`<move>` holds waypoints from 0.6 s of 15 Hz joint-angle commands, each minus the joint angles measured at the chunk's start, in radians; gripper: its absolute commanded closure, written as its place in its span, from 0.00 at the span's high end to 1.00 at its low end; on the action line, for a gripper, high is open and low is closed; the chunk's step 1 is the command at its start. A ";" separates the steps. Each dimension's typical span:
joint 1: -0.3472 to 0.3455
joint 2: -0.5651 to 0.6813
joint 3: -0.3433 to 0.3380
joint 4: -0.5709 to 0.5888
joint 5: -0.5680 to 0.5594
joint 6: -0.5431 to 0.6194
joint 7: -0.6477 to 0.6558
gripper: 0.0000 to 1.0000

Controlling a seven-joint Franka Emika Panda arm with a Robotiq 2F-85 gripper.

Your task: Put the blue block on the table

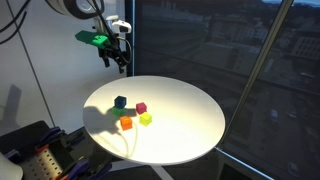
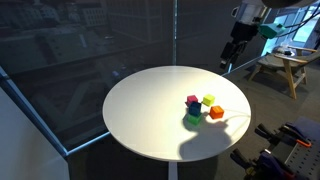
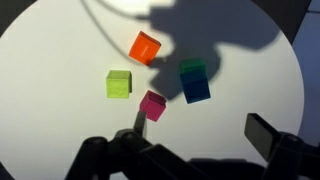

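The blue block [image 3: 197, 91] sits on top of a green cube [image 3: 191, 68] on the round white table [image 3: 60, 125]. The stack shows in both exterior views, with the blue block [image 1: 120, 101] [image 2: 192, 108] uppermost. Around it lie a magenta cube [image 3: 153, 104], an orange cube [image 3: 145, 46] and a lime cube [image 3: 119, 84]. My gripper [image 3: 200, 130] is open and empty. It hangs high above the table's far edge in both exterior views [image 1: 120, 57] [image 2: 231, 56], well apart from the cubes.
The table [image 1: 190, 120] [image 2: 140, 110] stands next to large dark windows. A thin shadow [image 1: 126, 147] runs off the table's near edge. Dark equipment [image 1: 35, 150] stands beside the table, and a wooden armchair [image 2: 285, 66] stands further off.
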 commanded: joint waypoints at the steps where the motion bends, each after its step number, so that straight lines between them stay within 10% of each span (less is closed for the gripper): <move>1: 0.026 0.097 -0.005 0.076 0.048 0.003 -0.090 1.00; 9: 0.039 0.247 0.059 0.128 0.008 0.044 -0.107 1.00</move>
